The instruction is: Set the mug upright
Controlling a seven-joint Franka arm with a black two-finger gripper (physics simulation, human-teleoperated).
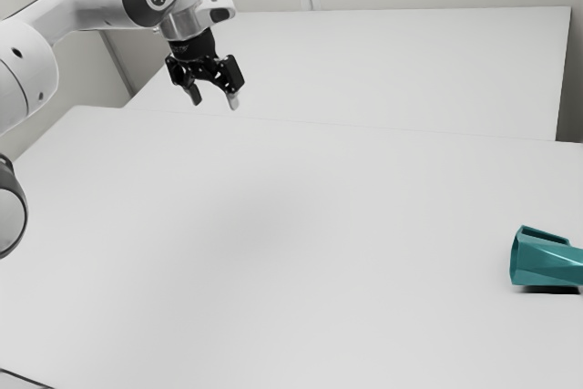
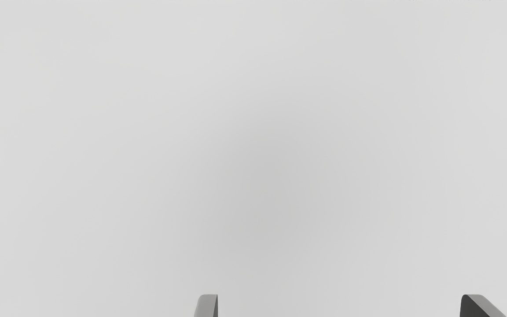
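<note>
My gripper (image 1: 215, 101) hangs high over the table toward the exterior view's upper left, its fingers spread and nothing between them. In the wrist view the two fingertips of the gripper (image 2: 339, 306) stand wide apart above bare white surface. A teal, faceted mug (image 1: 545, 261) lies on its side at the exterior view's right edge, partly cut off by the frame, with a dark shadow under it. A wide stretch of table separates it from my gripper.
The white table (image 1: 273, 271) spreads beneath the arm. Behind it, in the exterior view, is another white surface (image 1: 410, 70) with walls beyond. A dark-rimmed round object (image 1: 11, 211) shows at the exterior view's left edge.
</note>
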